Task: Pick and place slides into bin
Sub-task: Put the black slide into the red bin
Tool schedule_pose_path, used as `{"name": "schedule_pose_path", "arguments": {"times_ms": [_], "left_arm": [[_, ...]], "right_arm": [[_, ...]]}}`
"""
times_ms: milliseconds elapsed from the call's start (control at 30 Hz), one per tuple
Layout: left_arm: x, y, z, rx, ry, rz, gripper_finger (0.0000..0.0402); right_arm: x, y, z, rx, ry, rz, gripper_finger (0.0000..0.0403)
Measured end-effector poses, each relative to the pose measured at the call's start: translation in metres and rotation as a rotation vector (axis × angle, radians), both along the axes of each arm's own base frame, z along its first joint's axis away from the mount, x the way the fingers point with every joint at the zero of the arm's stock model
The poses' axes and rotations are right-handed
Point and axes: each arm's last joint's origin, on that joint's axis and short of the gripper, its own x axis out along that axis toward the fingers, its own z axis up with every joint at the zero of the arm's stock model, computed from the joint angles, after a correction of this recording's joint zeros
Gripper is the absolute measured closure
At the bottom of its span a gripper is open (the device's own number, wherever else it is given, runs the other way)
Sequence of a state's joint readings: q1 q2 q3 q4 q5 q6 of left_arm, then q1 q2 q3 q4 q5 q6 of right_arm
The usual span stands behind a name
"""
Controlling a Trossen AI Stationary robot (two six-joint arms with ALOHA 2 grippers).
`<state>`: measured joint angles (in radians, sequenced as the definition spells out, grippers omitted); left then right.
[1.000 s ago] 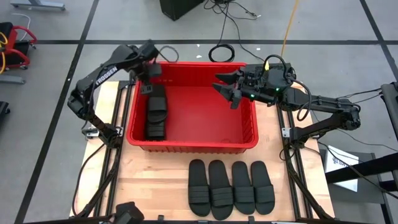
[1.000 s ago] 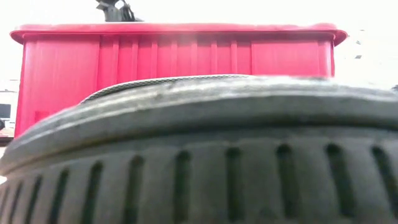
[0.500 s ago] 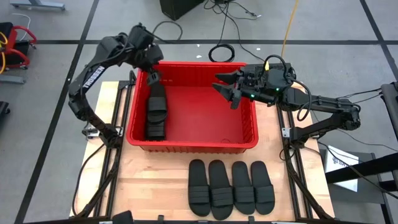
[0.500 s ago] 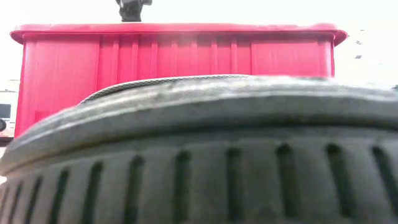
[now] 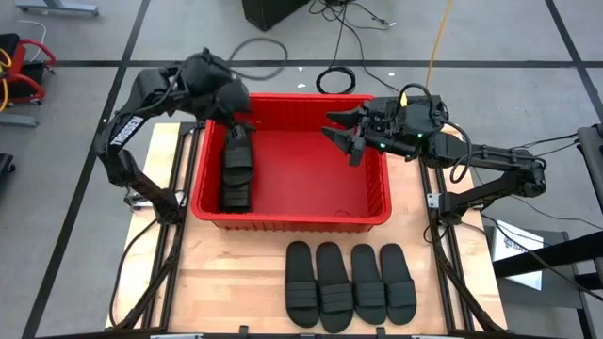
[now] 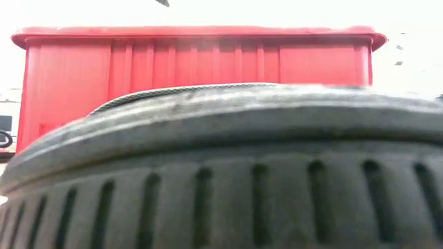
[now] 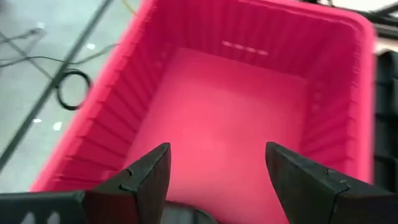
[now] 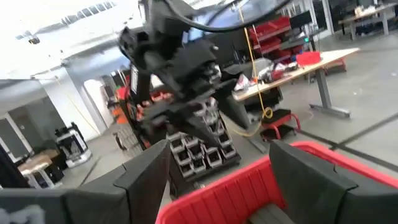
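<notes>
white letters on the left arm too small and tilted to read, white paper sheet by the table's right side with print too tiny to read, no other words or numbers

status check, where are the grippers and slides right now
Left gripper open, empty, over the bin's far left corner. Right gripper open, over its right side. Two slides in bin, four on table. Nothing in the way.

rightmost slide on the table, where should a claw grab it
Take the rightmost slide by its wide ribbed strap, coming straight down. It lies flat, sole down, with another slide tight against one side, so only the raised strap gives the fingers purchase.
</notes>
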<state>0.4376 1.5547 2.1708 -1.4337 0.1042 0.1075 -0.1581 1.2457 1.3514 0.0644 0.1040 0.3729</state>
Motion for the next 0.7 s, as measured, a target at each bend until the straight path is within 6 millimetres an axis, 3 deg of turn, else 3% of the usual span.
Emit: {"name": "schedule_pose_path", "arguments": {"times_ms": [200, 500, 700], "left_arm": [[0.011, -0.041, -0.003, -0.049, 0.036, -0.134, 0.0147], [0.023, -0.107, -0.003, -0.081, 0.014, -0.313, 0.0147], [0.037, -0.131, -0.021, -0.069, 0.066, -0.349, 0.0147]], "right_arm": [[-0.007, 0.001, -0.018, 0.040, 0.211, 0.003, 0.0138], [-0.042, 0.005, -0.055, 0.155, 0.703, -0.017, 0.0138], [-0.053, 0.007, -0.076, 0.182, 0.963, -0.016, 0.0138]]}}
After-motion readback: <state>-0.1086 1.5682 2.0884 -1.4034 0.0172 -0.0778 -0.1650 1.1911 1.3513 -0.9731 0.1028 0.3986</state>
